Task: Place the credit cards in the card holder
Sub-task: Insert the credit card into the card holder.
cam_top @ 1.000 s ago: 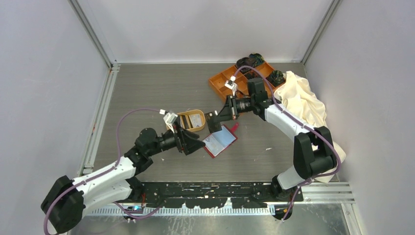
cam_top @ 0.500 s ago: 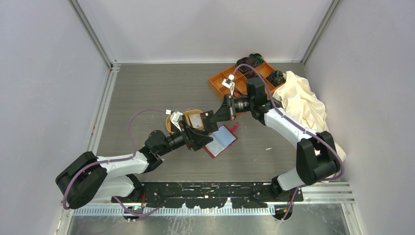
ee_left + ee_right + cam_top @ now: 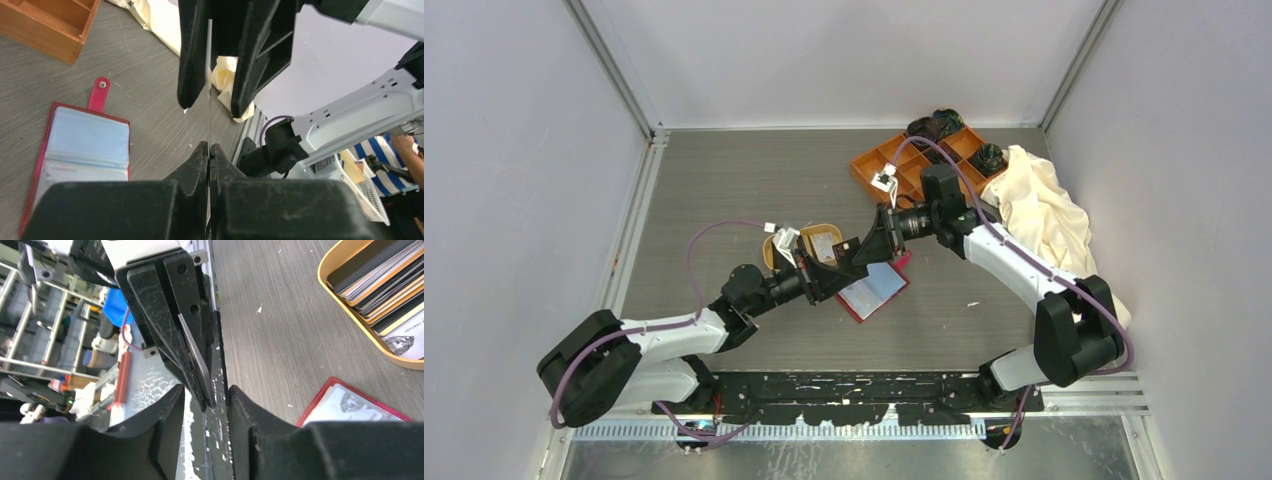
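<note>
Mostly matt, hardly any shine

Grey table (image 3: 150, 100) looks streaky and brushed; card holder (image 3: 80, 145) is grainy red leatherette with smooth, slightly sheeny blue pockets. Wooden-looking tray (image 3: 45, 25), soft cream cloth (image 3: 1044, 210), rough matt black plastic left gripper (image 3: 209, 146), smooth grey credit card (image 3: 194, 345).

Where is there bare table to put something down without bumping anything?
Bare: the far-left table between side rail and tan dish, and the near-right strip between card holder and cloth. Crowded: the middle, where left gripper and right gripper meet around a credit card.

Likely lab: aluminium-framed robot enclosure (image 3: 844, 60)
</note>
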`<state>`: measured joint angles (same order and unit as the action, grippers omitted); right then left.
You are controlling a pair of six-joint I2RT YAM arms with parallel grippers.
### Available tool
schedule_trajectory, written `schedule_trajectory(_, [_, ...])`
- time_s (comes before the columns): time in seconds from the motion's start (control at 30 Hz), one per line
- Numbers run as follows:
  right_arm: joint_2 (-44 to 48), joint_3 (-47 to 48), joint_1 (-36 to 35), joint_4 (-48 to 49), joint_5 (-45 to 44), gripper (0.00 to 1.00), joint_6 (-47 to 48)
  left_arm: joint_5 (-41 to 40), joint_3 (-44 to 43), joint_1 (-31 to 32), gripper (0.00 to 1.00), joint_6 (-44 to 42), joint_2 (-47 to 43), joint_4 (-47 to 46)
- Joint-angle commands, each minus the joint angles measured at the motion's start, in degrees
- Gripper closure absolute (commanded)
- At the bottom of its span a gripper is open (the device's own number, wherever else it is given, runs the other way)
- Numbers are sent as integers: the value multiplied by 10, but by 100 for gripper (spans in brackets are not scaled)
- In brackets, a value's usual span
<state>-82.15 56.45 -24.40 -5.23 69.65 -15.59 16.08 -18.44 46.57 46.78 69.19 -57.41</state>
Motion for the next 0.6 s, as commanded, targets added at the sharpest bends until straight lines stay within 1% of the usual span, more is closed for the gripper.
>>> schedule_trajectory(0.0, [33, 41, -6, -126, -25, 50, 157, 34, -22, 2, 100, -81, -30, 66])
schedule_trajectory(0.03, [36, 48, -5, -160, -25, 46, 198, 47, -23, 2, 100, -98, -37, 90])
schedule_trajectory(0.1, [40, 47, -4, -180, -11, 43, 227, 72, -21, 2, 100, -125, -48, 117])
schedule_trajectory(0.17, [40, 39, -5, -181, 20, 44, 244, 95, -21, 2, 100, -138, -55, 134])
schedule_trajectory(0.23, [40, 37, -5, -181, 36, 47, 253, 107, -27, 2, 100, -151, -59, 157])
schedule_trajectory(0.3, [40, 37, -6, -183, 39, 54, 259, 115, -29, 2, 100, -155, -59, 162])
schedule_trajectory(0.43, [41, 37, -10, -192, 46, 75, 275, 122, -31, 2, 100, -153, -50, 155])
schedule_trajectory(0.53, [41, 47, -13, -219, 56, 95, 300, 122, -34, 2, 100, -145, -39, 144])
schedule_trajectory(0.57, [40, 51, -13, -235, 57, 98, 317, 121, -34, 2, 100, -140, -36, 138])
